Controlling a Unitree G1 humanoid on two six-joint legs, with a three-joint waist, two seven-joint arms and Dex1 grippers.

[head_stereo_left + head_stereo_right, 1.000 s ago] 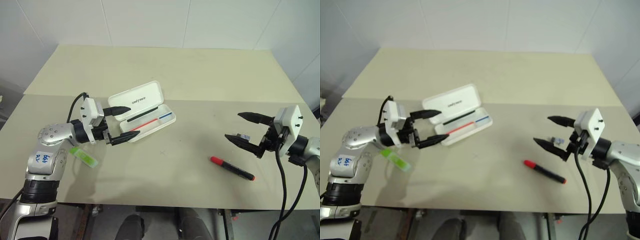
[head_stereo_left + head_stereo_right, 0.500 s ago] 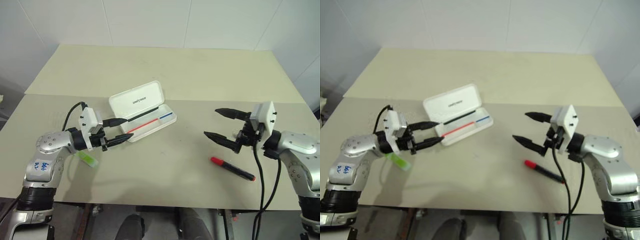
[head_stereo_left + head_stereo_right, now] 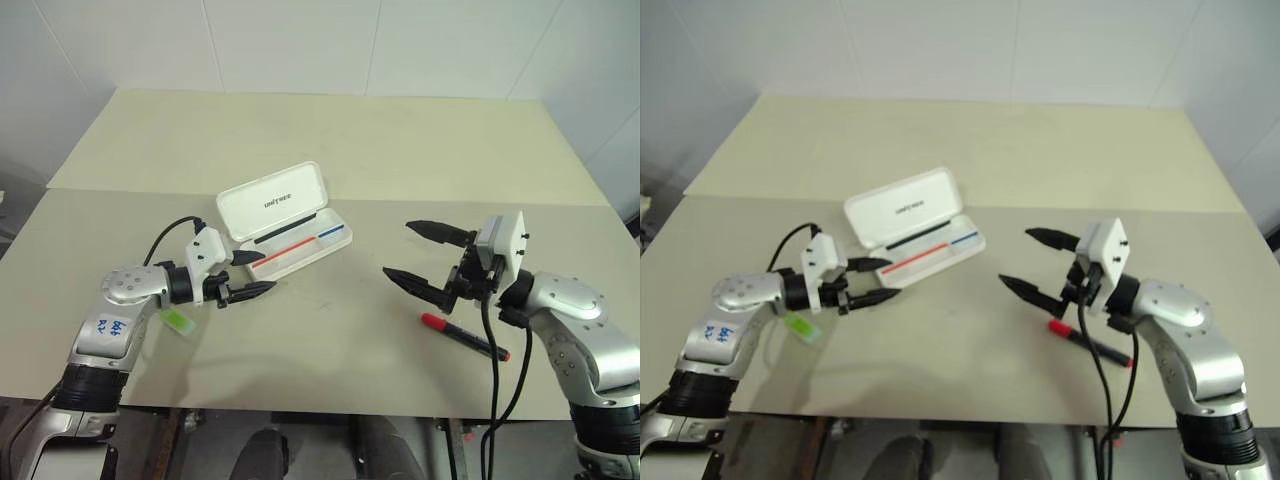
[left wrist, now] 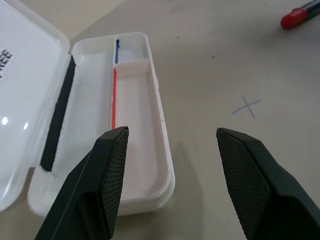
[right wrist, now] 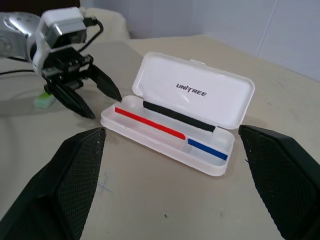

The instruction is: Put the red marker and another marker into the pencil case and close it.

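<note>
From the head views, the pencil case (image 3: pixel 283 222) is seen lying open on the surface, left of the middle, its lid raised toward the far edge. The left gripper (image 3: pixel 253 275) is held just beside its left end, fingers apart and empty. The green marker (image 3: pixel 178 320) lies under the left arm near the front edge. The red marker (image 3: pixel 464 336) lies toward the front right, with the right gripper (image 3: pixel 418 256) spread wide above it.

In the left wrist view, the case tray is seen between the fingers (image 4: pixel 107 165).

In the right wrist view, the open case is framed by parted fingers (image 5: pixel 75 172).
</note>
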